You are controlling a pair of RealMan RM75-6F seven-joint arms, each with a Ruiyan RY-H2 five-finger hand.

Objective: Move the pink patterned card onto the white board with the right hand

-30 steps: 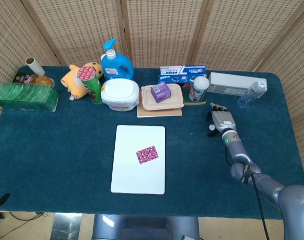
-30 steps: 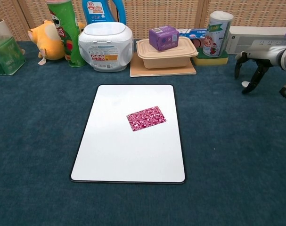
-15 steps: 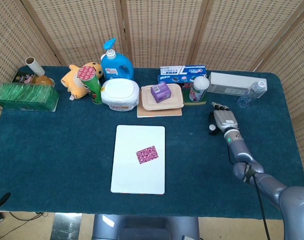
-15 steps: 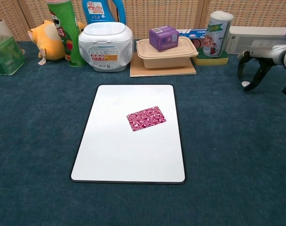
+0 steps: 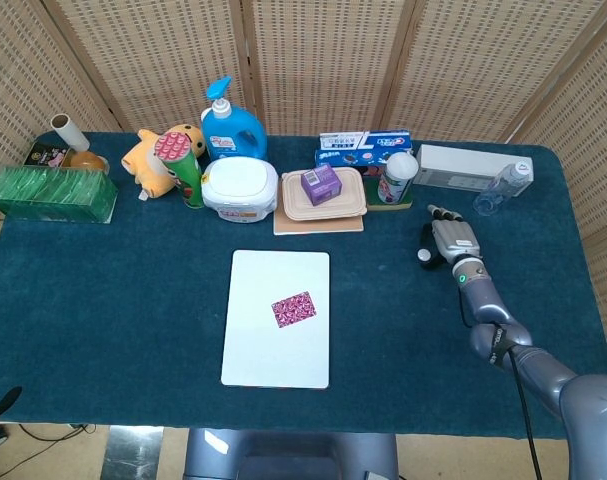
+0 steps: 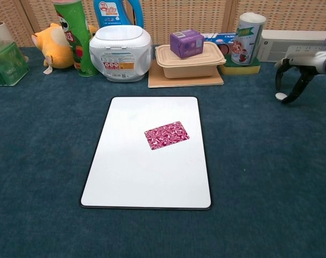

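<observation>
- The pink patterned card lies flat on the white board, a little right of its middle and slightly askew.
- It looks thin, light and probably stiff, with no raised edge; I'd judge a pinch at a corner or a slide to the board's rim the only ways to lift it.
- The right hand is well apart, down at the table, fingers spread, holding nothing.
- The left hand is mostly out of sight.
</observation>
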